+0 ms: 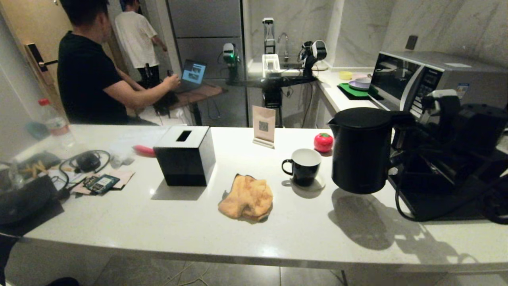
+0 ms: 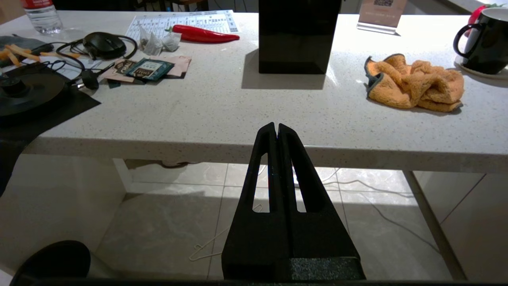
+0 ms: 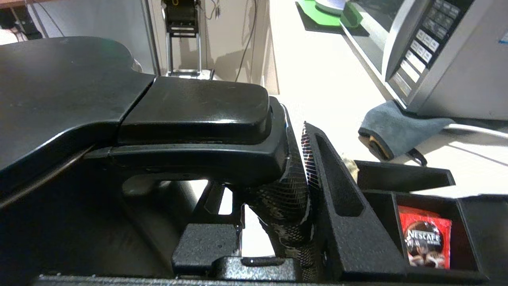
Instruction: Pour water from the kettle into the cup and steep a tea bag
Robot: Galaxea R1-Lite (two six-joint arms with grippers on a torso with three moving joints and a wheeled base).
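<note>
The black kettle (image 1: 359, 151) hangs upright a little above the counter at the right, its spout toward the cup (image 1: 303, 167). My right gripper (image 1: 401, 133) is shut on the kettle's handle (image 3: 194, 107), with one finger (image 3: 337, 190) against the handle's outer side. The black mug with a white inside stands on a coaster just left of the kettle and also shows at the left wrist view's edge (image 2: 482, 43). My left gripper (image 2: 276, 127) is shut and empty, parked above the level of the counter's front edge. Pale pouches that look like tea bags (image 2: 158, 41) lie far left by a red chilli.
A black tissue box (image 1: 184, 155) and an orange cloth (image 1: 246, 198) sit mid-counter. A red tomato-shaped object (image 1: 323, 142) is behind the cup. A black compartment box (image 3: 428, 242) with a red sachet, a grey cloth (image 3: 397, 127) and a microwave (image 1: 436, 75) are at right. Two people (image 1: 91, 71) stand behind.
</note>
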